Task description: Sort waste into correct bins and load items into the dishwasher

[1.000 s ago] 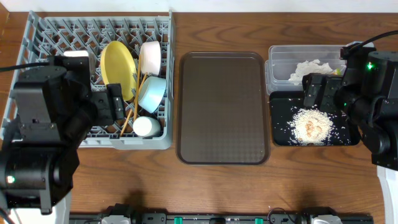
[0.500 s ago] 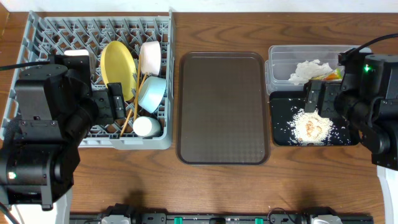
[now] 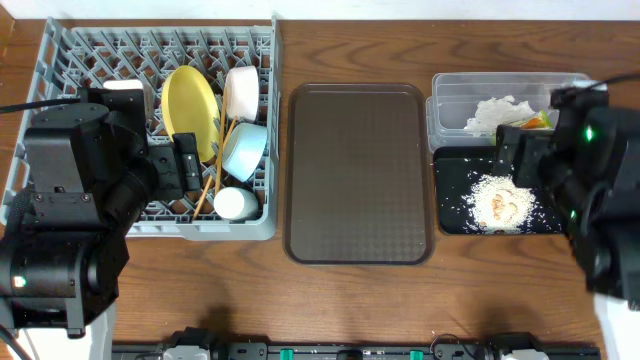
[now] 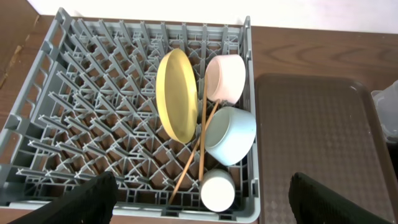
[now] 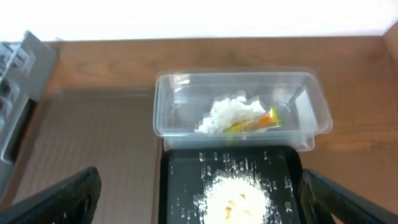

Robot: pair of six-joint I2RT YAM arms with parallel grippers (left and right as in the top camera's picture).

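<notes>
The grey dishwasher rack [image 4: 93, 93] holds the upright yellow plate [image 4: 177, 96], a pale bowl [image 4: 225, 78], the light blue bowl [image 4: 230, 134], the small cup [image 4: 217, 190] and two chopsticks [image 4: 189, 165]. My left gripper [image 4: 208, 202] hovers open above the rack's near edge, holding nothing. The clear tub [image 5: 236, 74] contains crumpled tissue [image 5: 227, 115] and the green-and-yellow wrapper [image 5: 258, 122]. Beige crumbs [image 5: 239, 196] lie piled in the black tray [image 5: 174, 186]. Above that tray my right gripper [image 5: 205, 199] is open and empty.
The large brown serving tray [image 3: 360, 170] lies bare between the rack [image 3: 60, 60] and the two bins. Both arm bodies stand over the table's outer sides, the left one [image 3: 70, 210] covering the rack's near left part.
The right arm has drawn back a little toward the front right, uncovering the wrapper in the tub. The left arm and the dishes have not moved.
</notes>
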